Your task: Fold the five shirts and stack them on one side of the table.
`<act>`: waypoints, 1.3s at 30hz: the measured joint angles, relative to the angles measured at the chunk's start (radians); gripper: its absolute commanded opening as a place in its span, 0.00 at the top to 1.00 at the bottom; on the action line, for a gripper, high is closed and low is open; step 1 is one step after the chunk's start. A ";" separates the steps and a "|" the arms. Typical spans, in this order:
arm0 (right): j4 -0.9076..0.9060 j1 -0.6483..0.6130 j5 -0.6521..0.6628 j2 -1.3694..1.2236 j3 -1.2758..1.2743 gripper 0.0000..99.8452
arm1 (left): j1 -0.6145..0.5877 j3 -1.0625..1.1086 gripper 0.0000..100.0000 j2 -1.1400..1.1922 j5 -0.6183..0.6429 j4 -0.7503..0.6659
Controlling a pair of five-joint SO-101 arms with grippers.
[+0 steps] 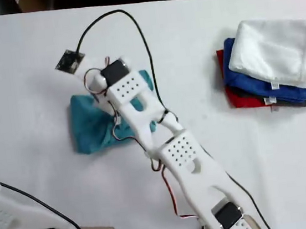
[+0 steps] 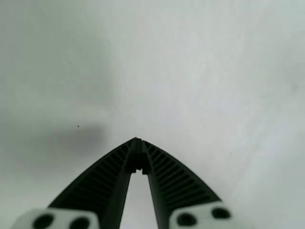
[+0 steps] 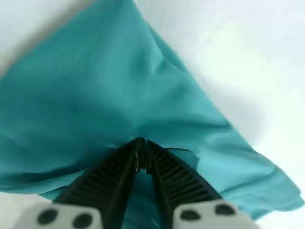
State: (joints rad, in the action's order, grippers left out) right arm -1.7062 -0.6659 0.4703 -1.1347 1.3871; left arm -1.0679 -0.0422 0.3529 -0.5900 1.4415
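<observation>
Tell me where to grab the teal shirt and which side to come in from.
Probably pinch the teal shirt at its free edge facing away from the shirt stack, coming down from above on that side. It lies crumpled on the table, and that edge is clear of the right arm over it.

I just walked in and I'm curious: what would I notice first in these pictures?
A crumpled teal shirt lies mid-table. The white right arm is stretched over it, with its jaws closed at the cloth. Toward the table's right side sits a neat stack of folded shirts, white on top with blue, red and a dark one beneath.
</observation>
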 measured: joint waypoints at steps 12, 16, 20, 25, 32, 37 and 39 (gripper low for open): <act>0.002 0.034 0.000 0.150 -0.330 0.98 | 0.000 0.000 0.97 0.000 0.000 -0.029; 0.002 0.035 0.000 0.296 -0.563 0.98 | 0.000 0.000 0.97 0.000 0.000 -0.049; 0.003 0.035 0.000 0.439 -0.795 0.98 | 0.000 0.000 0.97 0.000 0.000 -0.049; 0.003 0.035 0.000 0.603 -0.918 0.98 | 0.000 0.000 0.97 0.000 0.000 -0.049; 0.155 0.035 0.000 0.700 -0.982 0.98 | 0.000 0.000 0.97 0.000 0.000 -0.049; 0.212 0.038 0.000 0.609 -1.030 0.98 | 0.000 0.000 0.97 0.000 0.000 -0.049; 0.212 0.058 0.000 0.594 -1.030 0.98 | 0.000 0.000 0.97 0.000 0.000 -0.049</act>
State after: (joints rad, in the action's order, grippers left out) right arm -1.4945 -0.6076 0.4703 -0.5409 0.3575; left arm -1.0679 -0.0422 0.3529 -0.5900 1.3924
